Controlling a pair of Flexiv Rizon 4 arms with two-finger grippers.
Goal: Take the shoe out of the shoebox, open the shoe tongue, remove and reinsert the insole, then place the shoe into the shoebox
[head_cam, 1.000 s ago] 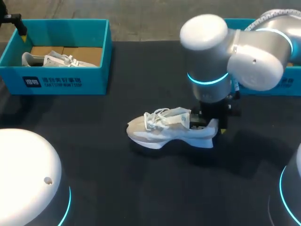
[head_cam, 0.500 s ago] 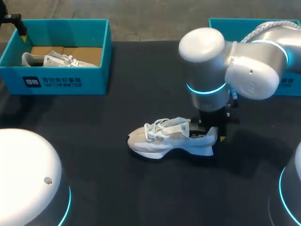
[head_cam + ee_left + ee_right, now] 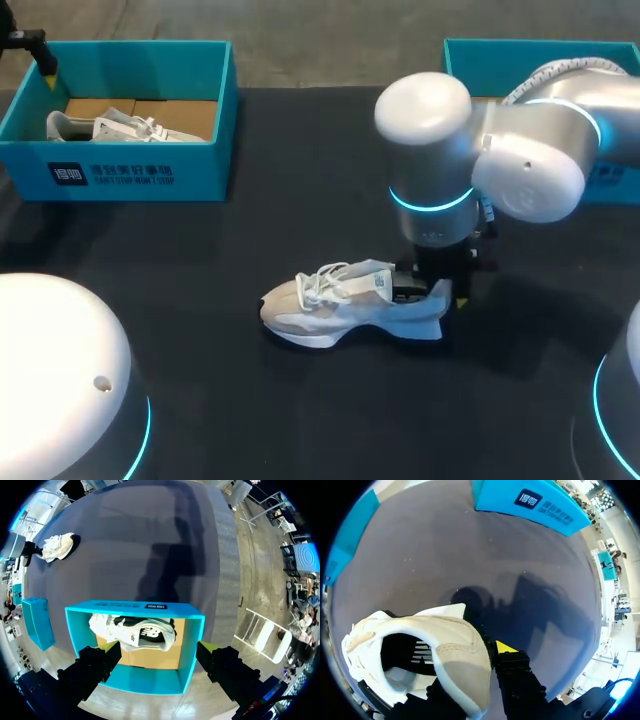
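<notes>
A white shoe point(image 3: 340, 305) is upright at the middle of the black table, toe pointing left. My right gripper point(image 3: 432, 288) comes down at its heel. In the right wrist view the right gripper point(image 3: 465, 652) is shut on the heel wall of the shoe point(image 3: 455, 640), with one finger inside the opening and the yellow-tipped finger point(image 3: 505, 647) outside. My left gripper point(image 3: 157, 652) hangs open above the teal shoebox point(image 3: 192, 630) at the far left. That box holds a second white shoe point(image 3: 132, 630). I cannot tell whether the held shoe's sole touches the table.
The left shoebox point(image 3: 130, 175) stands at the far left of the table. A second teal box point(image 3: 470, 55) stands at the far right, partly hidden by my right arm. The two round arm bases fill the near corners.
My right arm has moved the shoe toward the table's near edge and slightly left, still gripping the heel. The left arm has not moved.
</notes>
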